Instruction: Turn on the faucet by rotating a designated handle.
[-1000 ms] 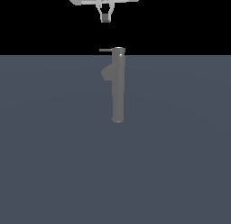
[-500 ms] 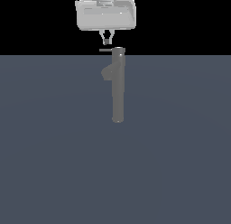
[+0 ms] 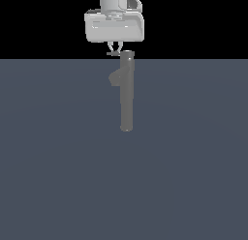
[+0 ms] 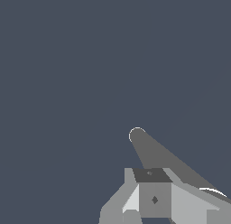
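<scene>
A tall, slim grey faucet [image 3: 127, 94] stands upright on a flat slate-blue floor [image 3: 58, 176], a little right of the middle of the exterior view and far back in the scene. A short stubby spout [image 3: 116, 78] bulges from the post on the exterior view's left, about a third of the way down. At the top, a thin grey handle [image 3: 112, 53] sticks out sideways toward the exterior view's left. The white robot gripper [image 3: 114, 49] hangs directly above that handle, its two small fingertips pointing down and drawn close together at the rod; whether they actually pinch it cannot be told, since they are tiny here. In the wrist view the grey post [image 4: 158, 155] runs away toward the floor, partly covered by a blocky finger [image 4: 153, 196]
</scene>
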Available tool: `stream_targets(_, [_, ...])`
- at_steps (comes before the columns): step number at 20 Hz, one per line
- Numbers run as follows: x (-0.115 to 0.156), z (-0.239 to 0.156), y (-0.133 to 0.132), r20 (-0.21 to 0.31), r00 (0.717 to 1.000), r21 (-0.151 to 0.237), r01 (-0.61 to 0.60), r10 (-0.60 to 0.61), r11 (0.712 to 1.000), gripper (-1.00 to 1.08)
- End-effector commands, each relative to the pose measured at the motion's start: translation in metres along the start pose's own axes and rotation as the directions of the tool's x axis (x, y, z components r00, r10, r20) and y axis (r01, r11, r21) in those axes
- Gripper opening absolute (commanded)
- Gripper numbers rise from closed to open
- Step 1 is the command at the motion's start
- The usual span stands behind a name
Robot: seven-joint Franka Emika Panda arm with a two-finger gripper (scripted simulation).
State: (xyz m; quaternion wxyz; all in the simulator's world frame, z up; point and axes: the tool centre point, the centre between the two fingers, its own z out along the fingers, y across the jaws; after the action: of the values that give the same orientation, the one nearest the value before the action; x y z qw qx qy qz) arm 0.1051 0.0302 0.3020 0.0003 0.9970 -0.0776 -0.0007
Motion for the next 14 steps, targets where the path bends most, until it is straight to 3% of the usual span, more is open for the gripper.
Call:
stream_targets(1, [0.001,0.001,0.0,-0.001,1.0,0.001,-0.001,0.001,1.0,-1.0])
stream_targets(14, [-0.026,0.001,-0.008,-0.001,1.0,0.001,-0.001,0.001,1.0,-1.0])
